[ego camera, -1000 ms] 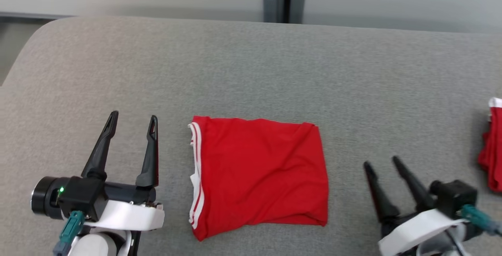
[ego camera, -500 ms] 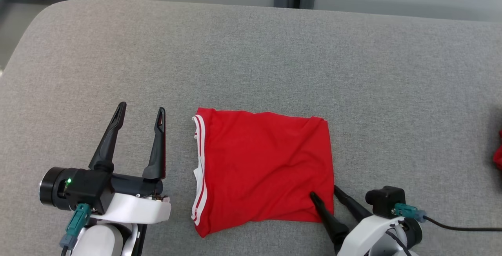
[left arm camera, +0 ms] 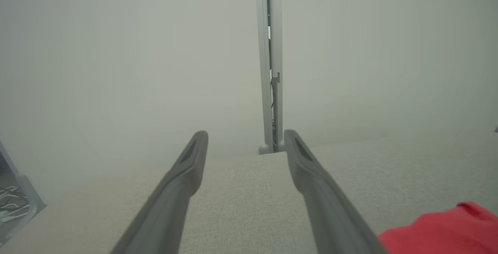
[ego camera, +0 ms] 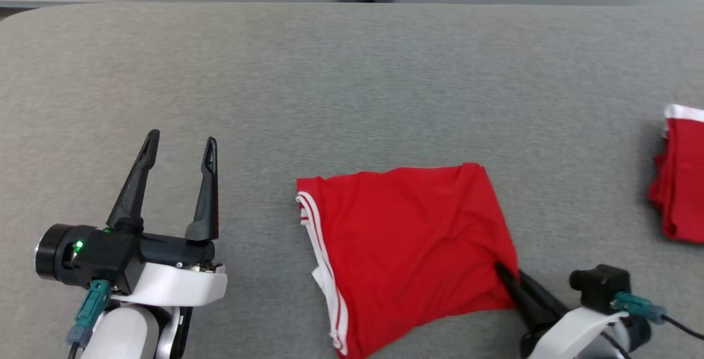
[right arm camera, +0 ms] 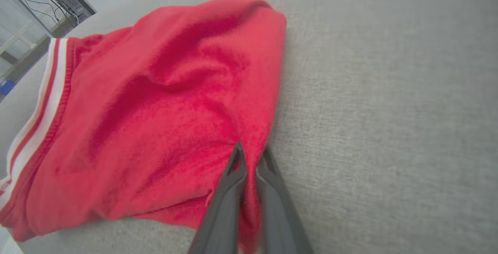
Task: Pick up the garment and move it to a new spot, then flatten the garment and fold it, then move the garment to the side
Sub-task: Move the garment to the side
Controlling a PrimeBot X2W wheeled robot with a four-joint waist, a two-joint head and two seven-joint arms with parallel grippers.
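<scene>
The grey padded surface (ego camera: 352,73) carries the folded red garment (ego camera: 407,238), which lies between the two claws and reaches away from the right gripper (ego camera: 509,274), clenched on its nearest corner. Flattening and folding look done. The shift to the side is under way, likely toward the red pile (ego camera: 679,183) beyond that claw. Nearly square, its long axis runs slightly askew toward the left gripper (ego camera: 182,137), striped hem facing those spread, empty fingers

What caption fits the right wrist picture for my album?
Right gripper pinches the edge of the red garment on the grey fabric surface.
</scene>
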